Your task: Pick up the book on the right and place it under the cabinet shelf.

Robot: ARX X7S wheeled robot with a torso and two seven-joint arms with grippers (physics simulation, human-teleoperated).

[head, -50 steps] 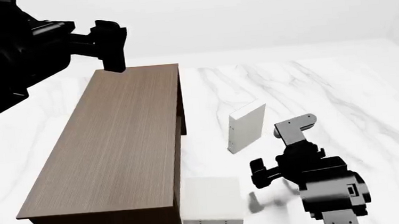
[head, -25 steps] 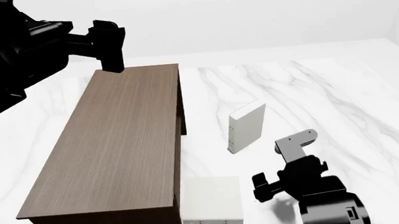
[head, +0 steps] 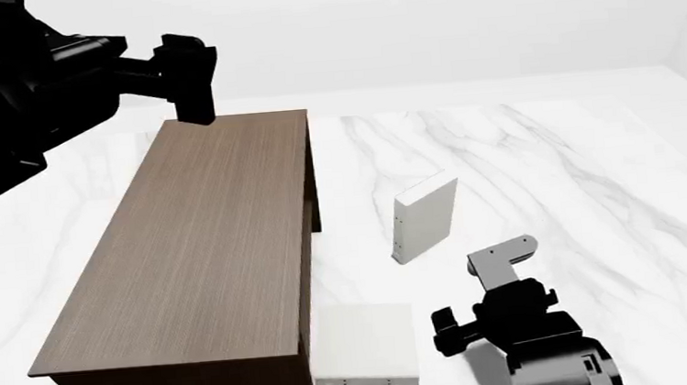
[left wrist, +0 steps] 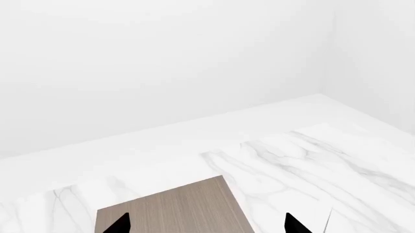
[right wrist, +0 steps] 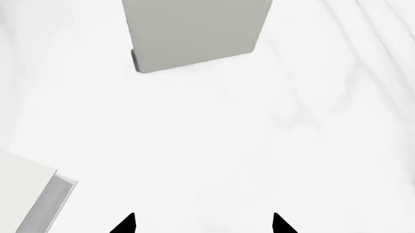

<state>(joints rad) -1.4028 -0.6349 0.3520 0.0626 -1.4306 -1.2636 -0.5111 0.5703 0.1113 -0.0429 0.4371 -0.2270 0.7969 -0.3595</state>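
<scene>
**A:** What's the scene, materials first?

**B:** Simulated marble worktop (head: 562,166), glossy white w/ grey veins. The cabinet shelf (head: 188,241) is a long dark-brown box w/ fine straight wood grain, a flat top and sharp corners. It lies lengthwise at the head view's left.

**A:** And the book?

**B:** The book (head: 425,219) is a thin, plain, pale grey-white slab. It stands upright on the marble, to the right of the cabinet shelf and apart from it. Its broad cover faces the head camera at an angle. The right wrist view shows its broad matte cover, nothing touching it.

**A:** Any other items?

**B:** A thicker white book (head: 365,342) lies flat near the cabinet shelf's near right corner, tiny dark dots along its front edge. Can't tell if it touches the wood.

**A:** Tools?

**B:** The right gripper (right wrist: 202,224) has its black pointed tips spread wide, holding nothing. It sits low over bare marble, short of the book, w/ the white book off to one side. The left gripper (left wrist: 207,224) is also spread wide and empty, raised over the cabinet shelf's far end.

**A:** Room to move?

**B:** Open marble lies between the right gripper and the book, and more to the book's right. A strip of marble separates the book from the cabinet shelf's long right edge.
</scene>
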